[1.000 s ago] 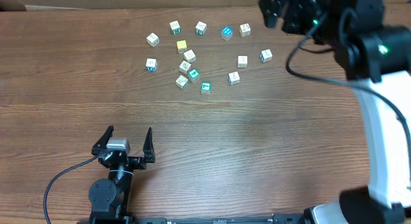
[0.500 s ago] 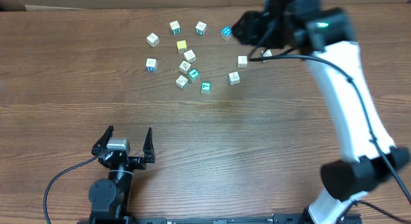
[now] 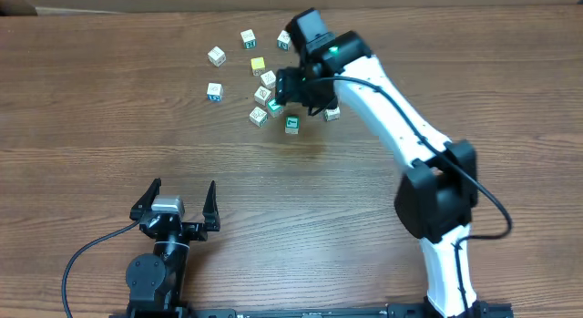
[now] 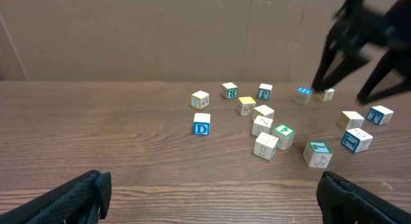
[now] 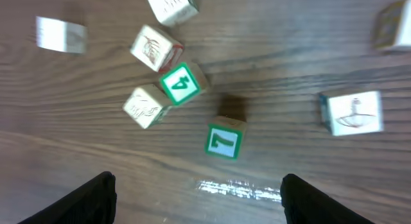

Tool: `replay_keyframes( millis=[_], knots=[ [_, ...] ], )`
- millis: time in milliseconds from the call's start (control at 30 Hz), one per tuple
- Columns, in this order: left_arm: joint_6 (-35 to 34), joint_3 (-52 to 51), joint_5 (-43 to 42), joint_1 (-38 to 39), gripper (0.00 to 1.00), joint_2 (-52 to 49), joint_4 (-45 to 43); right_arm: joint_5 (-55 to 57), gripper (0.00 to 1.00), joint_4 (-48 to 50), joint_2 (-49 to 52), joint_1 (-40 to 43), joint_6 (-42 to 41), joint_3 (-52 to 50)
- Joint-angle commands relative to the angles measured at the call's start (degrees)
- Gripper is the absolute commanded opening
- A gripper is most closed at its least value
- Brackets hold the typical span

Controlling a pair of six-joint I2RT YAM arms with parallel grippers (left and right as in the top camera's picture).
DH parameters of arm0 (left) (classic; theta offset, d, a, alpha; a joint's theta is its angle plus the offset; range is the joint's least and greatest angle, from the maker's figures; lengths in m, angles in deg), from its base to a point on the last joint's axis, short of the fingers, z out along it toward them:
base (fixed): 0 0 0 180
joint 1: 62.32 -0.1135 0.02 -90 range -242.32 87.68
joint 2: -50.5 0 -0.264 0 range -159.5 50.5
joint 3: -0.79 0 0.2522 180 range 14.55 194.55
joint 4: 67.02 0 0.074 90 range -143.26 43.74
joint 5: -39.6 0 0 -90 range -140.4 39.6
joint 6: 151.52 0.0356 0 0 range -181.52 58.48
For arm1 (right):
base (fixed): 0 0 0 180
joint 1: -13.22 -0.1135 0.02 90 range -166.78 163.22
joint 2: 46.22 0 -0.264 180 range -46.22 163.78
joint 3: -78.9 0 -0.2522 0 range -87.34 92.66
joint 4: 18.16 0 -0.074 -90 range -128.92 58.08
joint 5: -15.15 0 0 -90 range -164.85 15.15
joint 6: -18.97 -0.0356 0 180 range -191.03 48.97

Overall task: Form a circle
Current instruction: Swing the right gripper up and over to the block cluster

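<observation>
Right jaws spread wide and empty above worktop (image 3: 109, 127), tight circle (image 5: 178, 83) of four cubes and green 7 cube (image 5: 224, 142) beneath, left jaws wide, well apart.

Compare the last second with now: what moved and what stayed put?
The right gripper swung from high above the table down and leftward to hover by the tight cube cluster, jaws open, holding nothing. The left gripper stayed parked with jaws open; the visible loose cubes have not shifted.
</observation>
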Motion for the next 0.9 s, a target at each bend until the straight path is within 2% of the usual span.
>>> replay_keyframes(
  millis=[0, 300, 567, 800, 867],
  knots=[
    [0.9, -0.2, 0.2, -0.4, 1.0, 0.5, 0.1, 1.3, 0.79, 0.7, 3.8, -0.7, -1.4, 0.4],
    [0.9, -0.2, 0.2, -0.4, 1.0, 0.5, 0.1, 3.6, 0.75, 1.2, 8.3, -0.7, -3.7, 0.1],
    [0.9, -0.2, 0.2, -0.4, 1.0, 0.5, 0.1, 3.7, 0.65, 2.9, 9.0, -1.5, -3.7, -0.3],
    [0.9, -0.2, 0.2, -0.4, 1.0, 0.5, 0.1, 5.4, 0.64, 4.2, 9.0, -2.7, -4.0, -1.2],
    [0.9, -0.2, 0.2, -0.4, 1.0, 0.5, 0.1, 5.4, 0.6, 5.3, 9.0, -3.0, -4.0, -1.9]
  ],
)
